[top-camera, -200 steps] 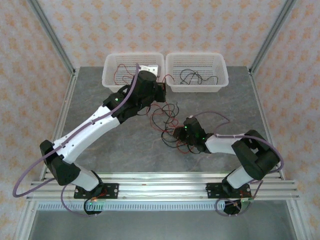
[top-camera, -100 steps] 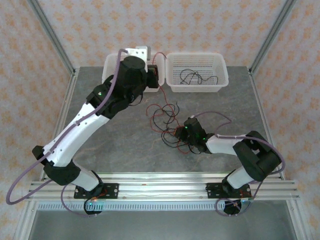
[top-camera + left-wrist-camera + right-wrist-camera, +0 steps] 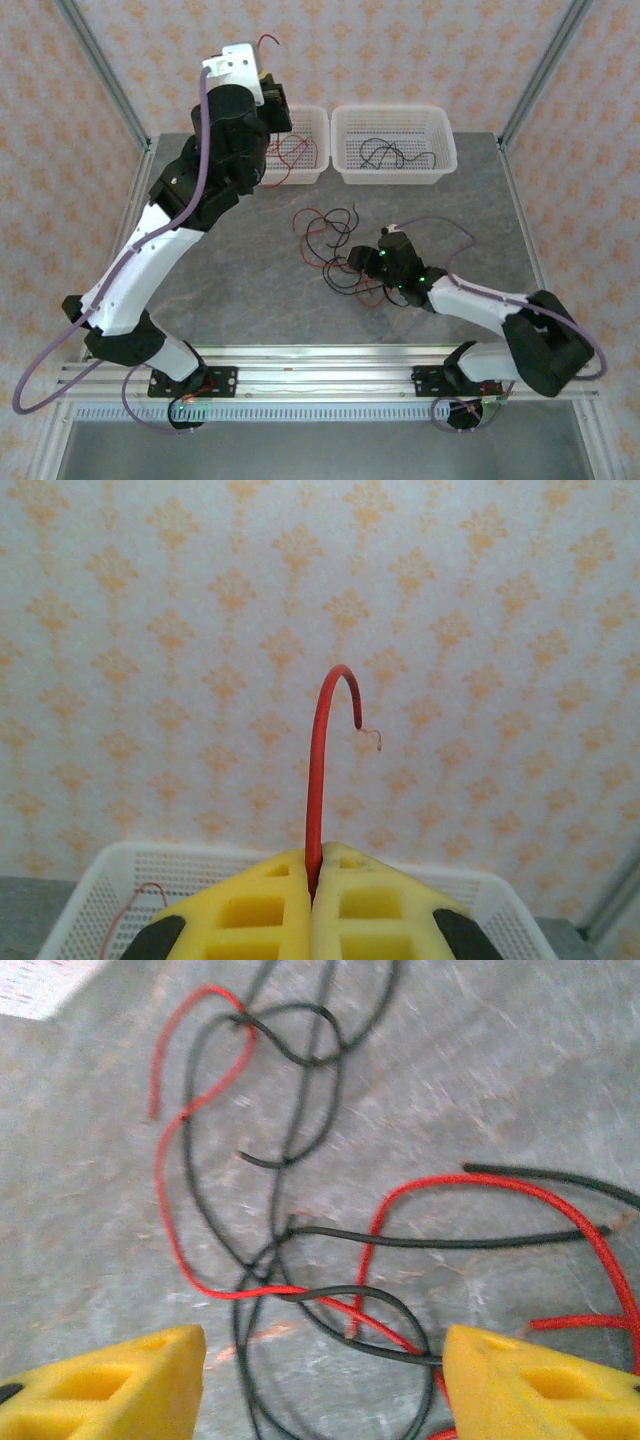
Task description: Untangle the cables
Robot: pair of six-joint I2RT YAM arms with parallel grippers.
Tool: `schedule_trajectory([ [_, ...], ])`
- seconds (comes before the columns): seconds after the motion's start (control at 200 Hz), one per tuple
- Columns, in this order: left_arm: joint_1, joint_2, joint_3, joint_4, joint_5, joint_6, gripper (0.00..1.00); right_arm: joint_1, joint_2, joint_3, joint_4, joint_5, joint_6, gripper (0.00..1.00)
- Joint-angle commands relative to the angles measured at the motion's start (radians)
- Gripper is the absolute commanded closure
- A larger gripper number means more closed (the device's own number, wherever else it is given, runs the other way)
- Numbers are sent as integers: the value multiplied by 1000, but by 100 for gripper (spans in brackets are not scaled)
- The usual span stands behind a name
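Holding one red wire aloft

The left end effector (image 3: 312,885) is clamped on a thin red wire (image 3: 318,770) above the white plastic basket (image 3: 300,181). The right end effector (image 3: 325,1380) hovers, fingers apart, over tangled red and black cables (image 3: 290,1230) on the grey marbled desk (image 3: 240,290).

1. The left arm (image 3: 160,250) stretches up and away from its base, leaning toward the far left, with its wrist held high.
2. The left gripper (image 3: 314,872) faces the far side, its yellow pads (image 3: 240,915) pressed together on a thin red cable (image 3: 318,770).
3. The right arm (image 3: 480,300) lies low, reaching leftward and forward from its base.
4. The right gripper (image 3: 325,1380) tilts downward, its yellow pads (image 3: 120,1385) spread wide apart.
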Motion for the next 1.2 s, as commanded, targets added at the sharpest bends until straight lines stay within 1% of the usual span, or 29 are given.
schedule_trajectory([
  [0.0,15,32,34,131,-105,125,100,3,-82,23,-88,15,-46,33],
  [0.105,49,62,45,208,-140,178,100,3,-161,32,-133,20,-56,32],
  [0.255,131,132,117,234,-140,183,100,3,-239,22,-165,23,-45,32],
  [0.415,199,189,164,270,-105,183,100,3,-303,-7,-198,47,-29,31],
  [0.526,235,220,164,322,-50,186,100,3,-330,-26,-215,69,-20,31],
  [0.726,298,300,175,436,-3,211,100,3,-333,-41,-205,77,0,31],
  [0.881,353,360,198,487,42,195,100,3,-299,-29,-184,73,4,31],
  [0.906,361,394,198,496,49,192,100,3,-292,-25,-182,70,2,31],
  [0.976,384,424,197,514,71,176,100,3,-271,-21,-173,64,3,31],
  [1.196,437,522,185,557,105,135,100,3,-223,-24,-147,58,10,31],
])
